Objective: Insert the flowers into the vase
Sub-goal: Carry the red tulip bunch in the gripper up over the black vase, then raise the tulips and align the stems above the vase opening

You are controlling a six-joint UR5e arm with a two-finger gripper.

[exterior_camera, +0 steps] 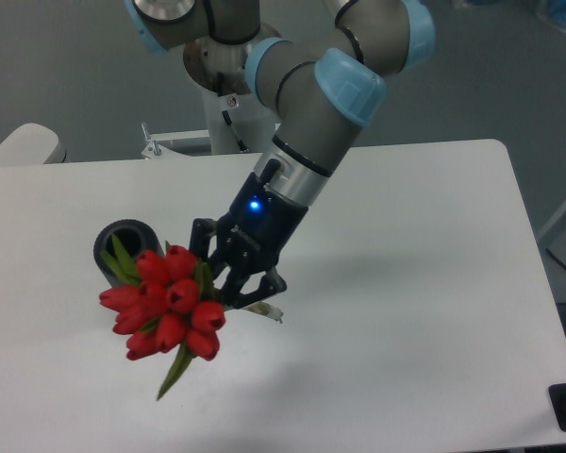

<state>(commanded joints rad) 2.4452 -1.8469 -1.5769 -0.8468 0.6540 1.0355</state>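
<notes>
We record one tied bunch of red tulip buds with green leaves and thin pale-green stems (167,300), held clear of the white rectangular surface (424,283) and tilted so that the blooms face the camera and hang toward the lower left, while the cut stem ends poke out low at the right of the grip. We note the dark, two-fingered claw (234,274) of the grey arm with light-blue joint caps (344,85), its fingers drawn in around the stems just behind the blooms and gripping the bunch; a small blue light glows on the claw body. We list one short dark grey matte cylindrical vase (119,247), standing on the surface at the left with its round opening showing; the blooms and one leaf overlap it in the view, so we cannot tell whether anything touches its rim. Progress, as we judge it: the pickup is done and the bunch is carried to a place just beside or partly in front of the vase, but no stem is inside the opening. What remains, in our estimate, is to swing the stem ends, which now point away from the vase, over the opening, bring the bunch upright, lower it in and let go. Writing: we see a line of small pale lettering on the claw body and a small round red-and-white sticker on the white arm base (228,113), both too small to read; no brand name can be made out.
</notes>
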